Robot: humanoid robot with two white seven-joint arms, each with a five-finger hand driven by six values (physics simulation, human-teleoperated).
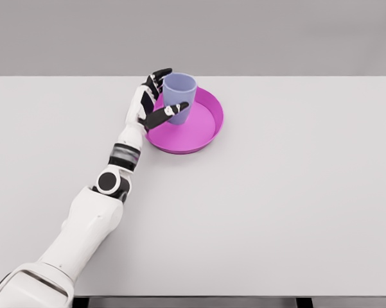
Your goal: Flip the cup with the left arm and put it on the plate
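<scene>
Left hand point(155, 99) wraps the cup point(180, 94), upright, mouth up, on the plate's point(205, 131) left part nr the table's point(276, 212) far edge, thumb across the front, cup base and other fingers partly hidden.

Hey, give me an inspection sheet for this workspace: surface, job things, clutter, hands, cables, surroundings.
Surface: white table, plain and flat.
Job's things: cup, lavender, upright with its mouth up, standing in the left part of the plate, a magenta dish with a raised rim.
Clutter: nothing seen.
Hands: left hand at the cup, thumb across its front, fingers behind its left side; right hand not in view.
Cables: nothing seen.
Surroundings: plain grey backdrop behind the table; dark legs at the lower edge.
</scene>
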